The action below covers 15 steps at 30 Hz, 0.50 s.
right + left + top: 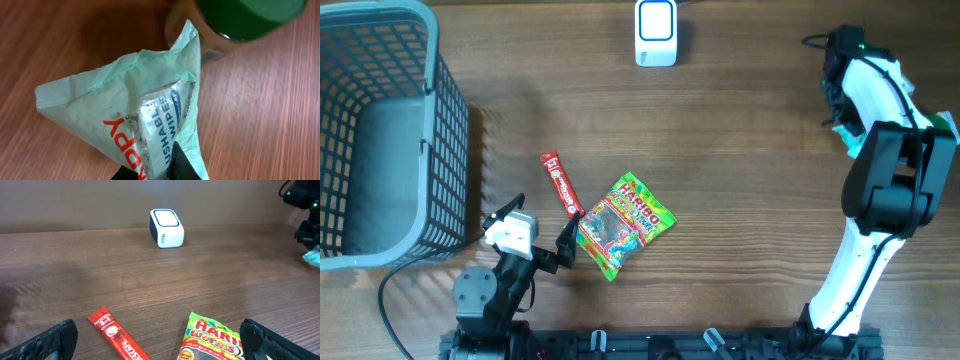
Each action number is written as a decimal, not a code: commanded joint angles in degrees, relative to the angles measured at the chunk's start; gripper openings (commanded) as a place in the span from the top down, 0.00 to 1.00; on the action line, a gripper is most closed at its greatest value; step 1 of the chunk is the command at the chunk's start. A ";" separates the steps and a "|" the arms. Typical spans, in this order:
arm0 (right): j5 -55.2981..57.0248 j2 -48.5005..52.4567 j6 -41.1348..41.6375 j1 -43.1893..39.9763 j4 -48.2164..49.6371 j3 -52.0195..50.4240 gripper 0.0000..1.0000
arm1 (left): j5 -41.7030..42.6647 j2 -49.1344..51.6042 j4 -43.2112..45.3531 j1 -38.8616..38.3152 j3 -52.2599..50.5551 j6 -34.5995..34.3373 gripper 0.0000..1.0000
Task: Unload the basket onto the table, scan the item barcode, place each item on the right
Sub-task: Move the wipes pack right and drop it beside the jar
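A pale green pack of flushable wipes [125,115] hangs pinched in my right gripper [150,170], shut on its lower edge just above the wood. From overhead that gripper [842,122] is at the far right, with a corner of the pack [847,140] showing under it. The white barcode scanner [656,32] stands at the back centre, also in the left wrist view as the scanner [167,228]. My left gripper [542,222] rests open near the front left, its jaws wide apart and holding nothing.
A red Nescafe stick [561,185] and a Haribo worms bag [625,222] lie side by side just ahead of the left gripper [159,345]. A grey wire basket [445,150] fills the left edge. A blurred green-topped object [250,17] sits close behind the wipes pack.
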 commanded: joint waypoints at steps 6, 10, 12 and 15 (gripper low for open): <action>-4.48 -3.41 -7.91 -3.87 -3.78 5.16 0.00 | -0.52 -0.20 0.20 -0.15 -0.31 -0.55 0.00; -6.45 -9.09 -8.48 -0.55 -6.36 7.76 0.00 | -0.52 -0.20 0.20 -0.15 -0.31 -0.55 0.00; -14.73 -13.70 -9.62 2.64 -8.41 7.89 0.00 | -0.52 -0.20 0.20 -0.15 -0.31 -0.55 0.00; -41.44 -17.31 -29.51 7.89 -9.31 7.87 0.00 | -0.52 -0.20 0.20 -0.15 -0.31 -0.55 0.00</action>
